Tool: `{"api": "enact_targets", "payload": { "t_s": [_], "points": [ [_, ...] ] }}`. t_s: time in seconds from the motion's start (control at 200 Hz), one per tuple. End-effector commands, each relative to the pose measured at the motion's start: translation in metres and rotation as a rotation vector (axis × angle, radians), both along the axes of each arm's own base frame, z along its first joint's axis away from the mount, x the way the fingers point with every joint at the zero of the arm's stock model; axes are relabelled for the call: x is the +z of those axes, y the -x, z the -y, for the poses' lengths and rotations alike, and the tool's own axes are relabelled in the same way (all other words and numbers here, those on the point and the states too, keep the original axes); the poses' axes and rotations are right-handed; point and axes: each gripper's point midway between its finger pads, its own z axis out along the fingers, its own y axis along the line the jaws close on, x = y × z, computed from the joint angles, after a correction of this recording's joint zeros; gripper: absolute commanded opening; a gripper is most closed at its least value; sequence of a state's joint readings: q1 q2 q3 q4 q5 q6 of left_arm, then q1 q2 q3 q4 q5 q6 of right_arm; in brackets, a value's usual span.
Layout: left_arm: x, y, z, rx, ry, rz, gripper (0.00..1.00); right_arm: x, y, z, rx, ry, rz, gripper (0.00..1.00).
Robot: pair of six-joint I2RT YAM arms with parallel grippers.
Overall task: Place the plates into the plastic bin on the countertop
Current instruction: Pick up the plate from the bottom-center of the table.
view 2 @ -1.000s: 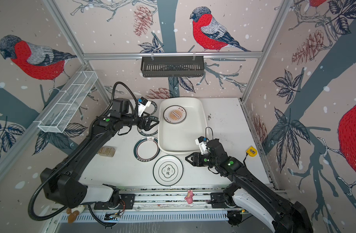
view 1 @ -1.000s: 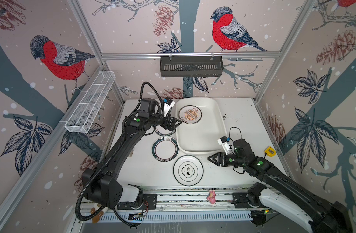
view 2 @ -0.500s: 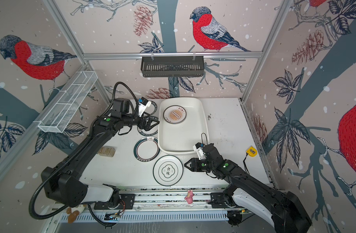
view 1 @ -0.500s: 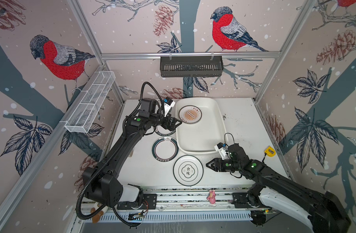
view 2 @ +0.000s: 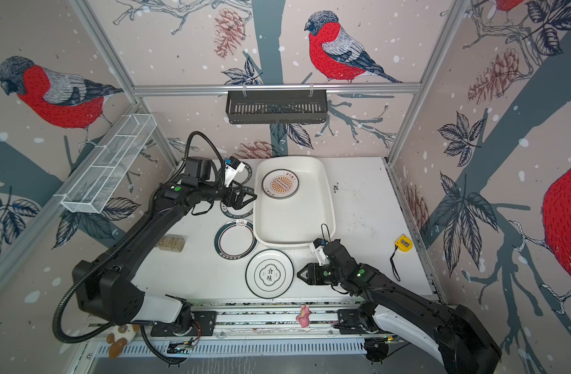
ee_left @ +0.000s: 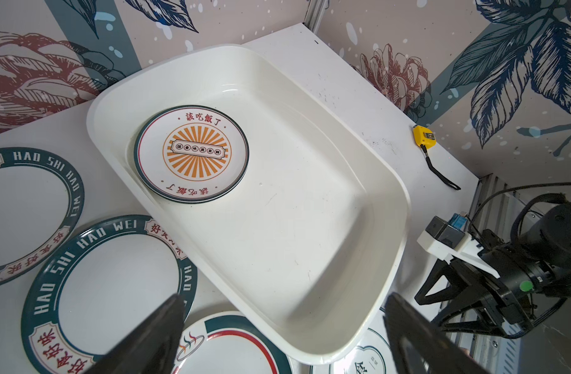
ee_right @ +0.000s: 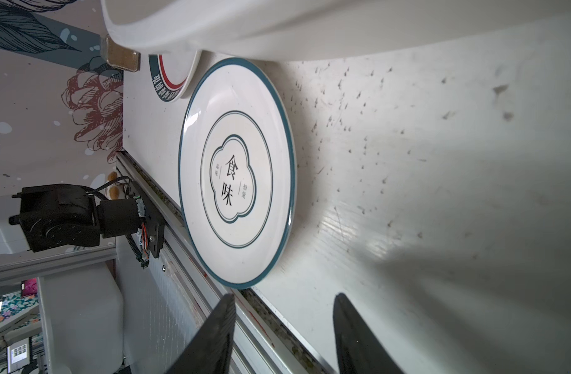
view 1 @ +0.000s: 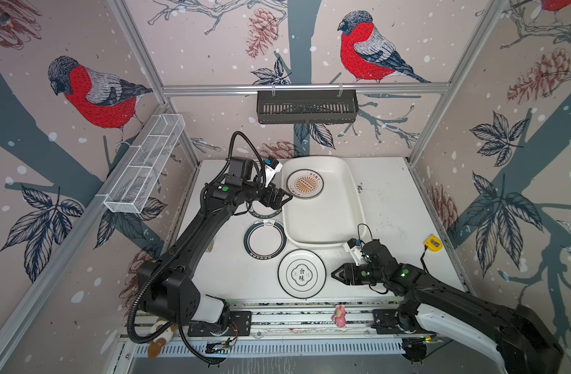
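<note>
The plastic bin (view 1: 323, 213) lies on the countertop (view 1: 387, 200) with a cream sunburst plate (view 1: 304, 184) at its far end. Left of the bin lies a green-rimmed plate (view 1: 265, 239); another one (view 1: 264, 212) is partly hidden under my left arm. The larger white plate with black characters (view 1: 302, 273) sits near the front edge. My left gripper (view 1: 285, 197) hangs open and empty over the bin's left rim (ee_left: 404, 207). My right gripper (view 1: 334, 274) is open and empty, low over the countertop just right of the white plate (ee_right: 235, 171).
A yellow tape measure (view 1: 432, 243) lies at the right edge. A small tan block (view 2: 171, 243) sits left of the plates. A black slatted shelf (view 1: 306, 107) hangs on the back wall and a wire basket (view 1: 144, 168) on the left wall. The aluminium rail (view 1: 293, 315) bounds the front.
My right gripper has moved toward the front edge and closer to the white plate, its jaws a little narrower. The left arm has stayed put.
</note>
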State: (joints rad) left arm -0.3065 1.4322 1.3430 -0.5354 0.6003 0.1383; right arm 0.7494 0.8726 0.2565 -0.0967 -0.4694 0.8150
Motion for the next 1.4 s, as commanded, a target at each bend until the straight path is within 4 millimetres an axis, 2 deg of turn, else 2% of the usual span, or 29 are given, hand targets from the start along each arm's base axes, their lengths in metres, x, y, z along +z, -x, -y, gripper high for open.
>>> {"api": "enact_targets", "payload": {
  "t_s": [0.0, 0.28, 0.46, 0.675, 1.001, 1.391],
  "points": [
    [0.002, 0.003, 0.002, -0.023, 0.0, -0.002, 0.96, 0.006, -0.005, -0.008, -0.018, -0.042, 0.023, 0.5],
    [0.0, 0.005, 0.003, -0.03, 0.005, -0.007, 0.96, -0.003, -0.002, -0.01, -0.064, -0.087, -0.007, 0.48],
    [0.001, 0.004, 0.003, -0.022, 0.007, -0.004, 0.96, 0.0, -0.003, -0.013, -0.097, -0.136, -0.014, 0.48],
    [0.003, 0.007, 0.003, -0.027, 0.016, 0.001, 0.96, -0.011, -0.003, -0.009, -0.131, -0.113, -0.045, 0.46],
    [0.005, 0.008, 0.003, -0.027, 0.021, 0.006, 0.96, -0.007, -0.002, -0.015, -0.139, -0.167, -0.054, 0.46],
    [0.009, 0.01, 0.003, -0.029, 0.027, 0.016, 0.96, -0.013, -0.002, -0.018, -0.159, -0.167, -0.077, 0.43]
  ]
}}
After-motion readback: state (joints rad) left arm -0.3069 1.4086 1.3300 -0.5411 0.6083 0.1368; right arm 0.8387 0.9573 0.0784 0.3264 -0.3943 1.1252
